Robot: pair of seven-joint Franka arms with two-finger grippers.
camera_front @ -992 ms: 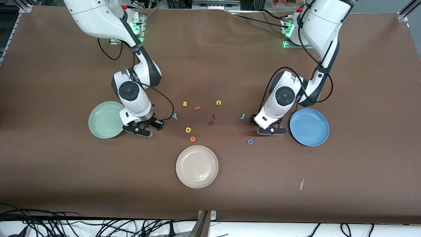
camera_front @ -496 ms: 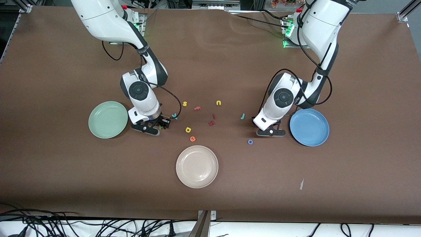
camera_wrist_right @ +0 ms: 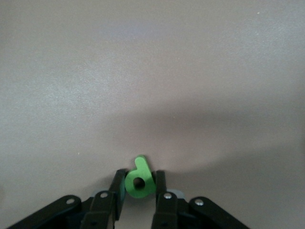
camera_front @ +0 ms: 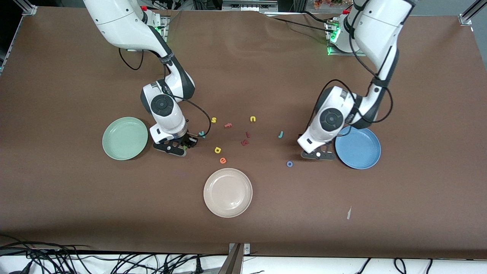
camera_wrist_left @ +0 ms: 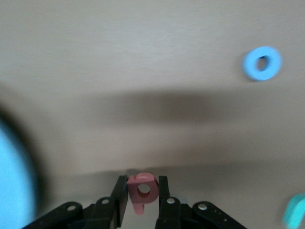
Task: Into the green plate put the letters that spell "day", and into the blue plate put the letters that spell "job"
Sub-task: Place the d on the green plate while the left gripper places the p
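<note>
My right gripper (camera_wrist_right: pixel 139 179) is shut on the green d (camera_wrist_right: pixel 138 182), low over the table between the green plate (camera_front: pixel 124 138) and the teal y (camera_front: pixel 202 134). The yellow a (camera_front: pixel 217 150) lies nearer the front camera than the y. My left gripper (camera_wrist_left: pixel 143 184) is shut on the salmon b (camera_wrist_left: pixel 142 188), low beside the blue plate (camera_front: pixel 357 147). The blue o (camera_front: pixel 289 164) and teal j (camera_front: pixel 280 134) lie loose on the table close to it. The o (camera_wrist_left: pixel 262 63) and j (camera_wrist_left: pixel 295 212) also show in the left wrist view.
A cream plate (camera_front: pixel 228 192) sits near the front edge. Loose in mid-table are a yellow s (camera_front: pixel 214 120), a salmon f (camera_front: pixel 228 125), a yellow u (camera_front: pixel 252 119), dark red letters (camera_front: pixel 245 142) and an orange e (camera_front: pixel 223 160). A white scrap (camera_front: pixel 349 213) lies toward the left arm's end.
My right gripper moved from beside the green plate toward the y and shut on the d. My left gripper shut on the b and shifted slightly toward the blue plate.
</note>
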